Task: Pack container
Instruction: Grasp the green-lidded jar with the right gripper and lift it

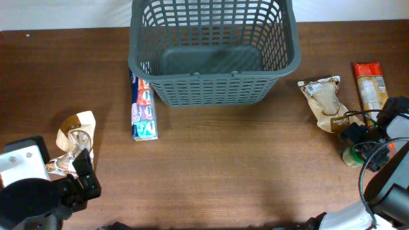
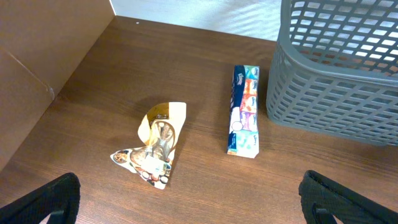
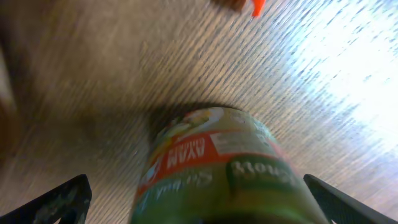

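Observation:
The dark grey lattice basket [image 1: 214, 89] stands empty at the back middle of the table; its corner shows in the left wrist view [image 2: 329, 93]. My left gripper [image 1: 84, 177] is open and empty at the front left, its fingers [image 2: 189, 198] spread over bare table just short of a cream and brown snack pouch [image 2: 157, 144]. My right gripper [image 1: 358, 142] is open at the far right edge, its fingers [image 3: 199, 200] wide on either side of a green jar with a red label [image 3: 224, 168], not touching it. The jar also shows in the overhead view [image 1: 351, 156].
A long tissue pack [image 1: 143, 107] lies against the basket's left front corner, also in the left wrist view [image 2: 244, 112]. The snack pouch [image 1: 77, 135] lies front left. A brown and white pouch [image 1: 326, 102] and an orange packet [image 1: 370, 83] lie at the right.

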You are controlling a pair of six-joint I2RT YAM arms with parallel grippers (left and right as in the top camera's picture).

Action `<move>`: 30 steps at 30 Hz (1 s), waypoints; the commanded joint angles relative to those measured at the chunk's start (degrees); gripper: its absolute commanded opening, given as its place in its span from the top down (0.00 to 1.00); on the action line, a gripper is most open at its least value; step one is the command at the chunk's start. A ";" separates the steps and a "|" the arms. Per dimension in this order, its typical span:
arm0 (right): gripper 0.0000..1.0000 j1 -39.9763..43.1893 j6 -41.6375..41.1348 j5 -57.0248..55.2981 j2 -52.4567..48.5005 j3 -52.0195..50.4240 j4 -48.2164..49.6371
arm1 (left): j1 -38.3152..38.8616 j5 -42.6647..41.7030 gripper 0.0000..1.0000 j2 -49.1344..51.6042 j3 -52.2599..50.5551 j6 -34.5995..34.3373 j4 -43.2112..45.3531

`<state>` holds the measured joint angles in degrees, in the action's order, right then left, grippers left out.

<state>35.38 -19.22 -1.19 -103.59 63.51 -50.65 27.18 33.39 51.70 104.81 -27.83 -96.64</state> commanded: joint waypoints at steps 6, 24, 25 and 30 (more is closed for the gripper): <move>0.01 -0.11 0.63 0.57 -2.78 -0.28 0.63 | -0.35 -0.17 0.00 0.28 -0.22 0.72 -0.04; 0.32 -0.11 0.79 0.72 -2.78 -0.22 0.52 | -0.35 -0.15 0.00 0.28 -0.22 0.72 -0.02; 0.35 -0.11 0.79 0.72 -2.78 -0.20 0.44 | -0.35 -0.15 0.00 0.28 -0.22 0.72 -0.04; 0.49 -0.11 0.79 0.72 -2.75 -0.17 0.09 | -0.35 -0.17 0.00 0.28 -0.22 0.72 -0.02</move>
<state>35.46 -18.31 -0.97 -104.75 63.64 -50.28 27.18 33.39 51.70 104.81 -27.83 -96.66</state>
